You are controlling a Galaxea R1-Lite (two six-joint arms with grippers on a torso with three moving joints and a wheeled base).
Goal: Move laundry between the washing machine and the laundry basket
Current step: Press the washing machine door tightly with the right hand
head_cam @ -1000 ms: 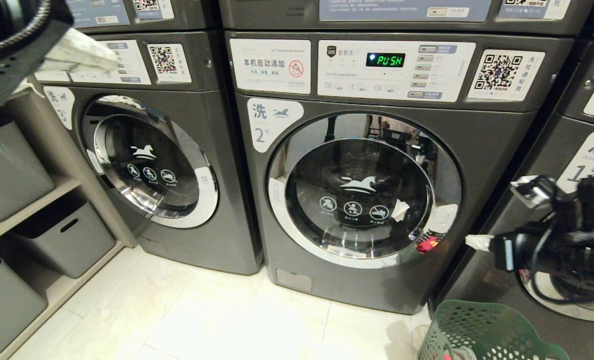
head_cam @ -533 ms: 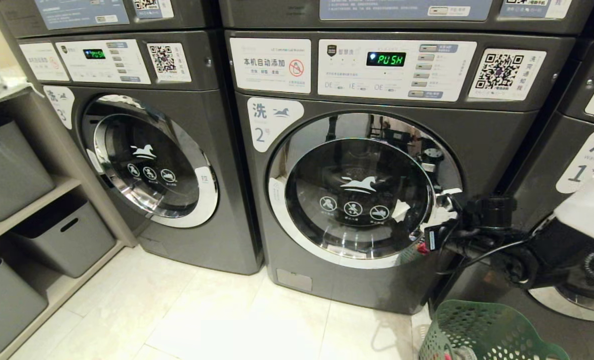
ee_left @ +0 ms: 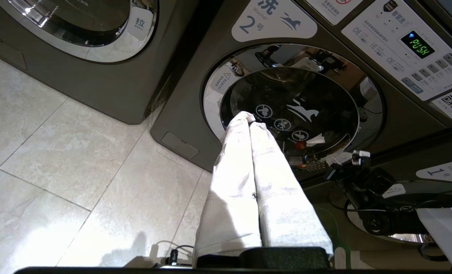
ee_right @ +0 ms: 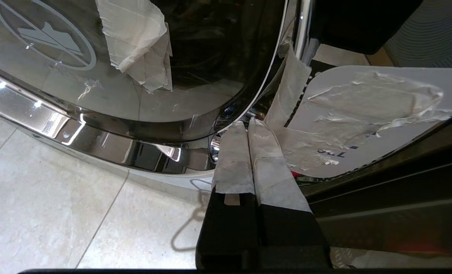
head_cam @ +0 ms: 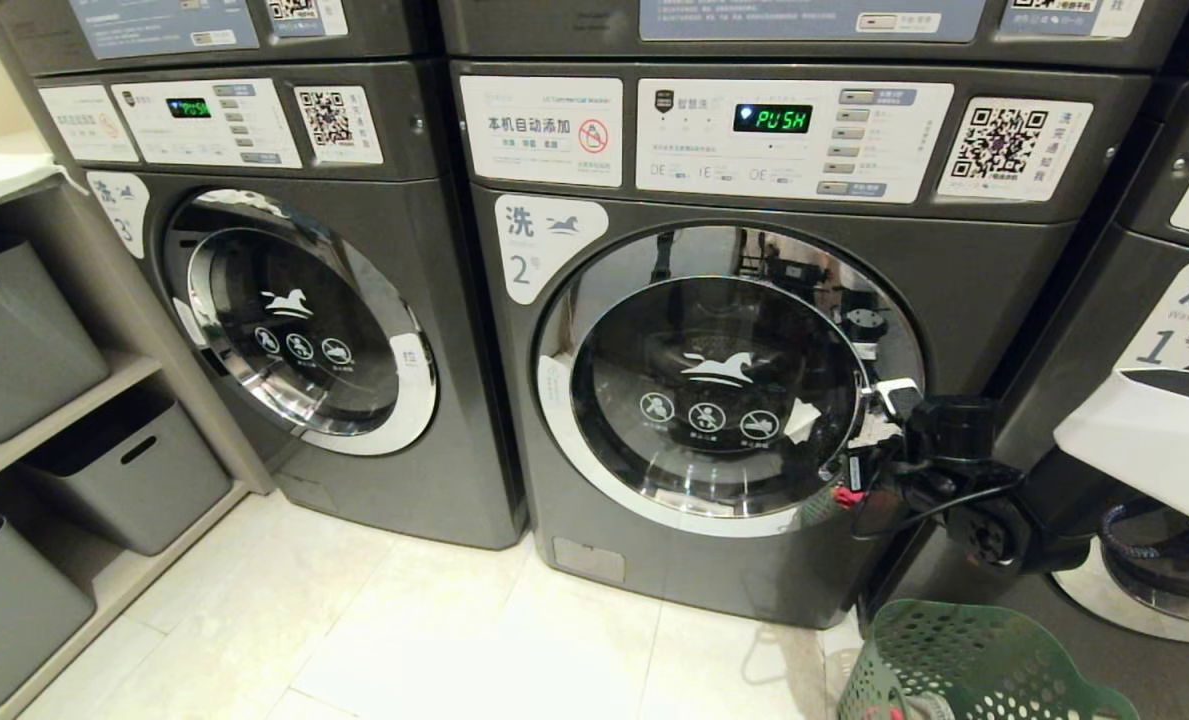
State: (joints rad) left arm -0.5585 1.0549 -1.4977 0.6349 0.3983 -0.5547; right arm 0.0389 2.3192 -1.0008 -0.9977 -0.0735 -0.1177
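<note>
The washing machine [head_cam: 754, 400] marked 2 stands in front of me with its round chrome-rimmed door [head_cam: 719, 385] closed, the green display [head_cam: 772, 119] on its panel reading PUSH. Through the glass I can make out a pale scrap near the lower right of the window; of the laundry [head_cam: 843, 494] I see only a spot of red mirrored in the chrome ring, at the door's lower right edge. The laundry basket [head_cam: 964, 660] sits on the tiled floor [head_cam: 404, 640] at the machine's lower right corner, in front of the machine marked 1 [head_cam: 1154, 330]; a trace of red shows at its bottom.

My right gripper [head_cam: 879, 425] is up against the right edge of that door, at the chrome ring, its taped fingers [ee_right: 248, 160] pressed flat together with nothing between them. Their tips lie right at the edge of a torn white sticker [ee_right: 362, 114] on the ring; I cannot tell whether they touch it.

My left gripper [ee_left: 248, 118] is outside the head view. From its own wrist view it hangs above the floor and points toward the same door, well apart from it, its long taped fingers [ee_left: 241, 182] clenched on nothing.

To the left stands the machine marked 3 [head_cam: 294, 330], door also shut, and beyond it a shelf [head_cam: 44, 410] holding grey bins [head_cam: 14, 330].
</note>
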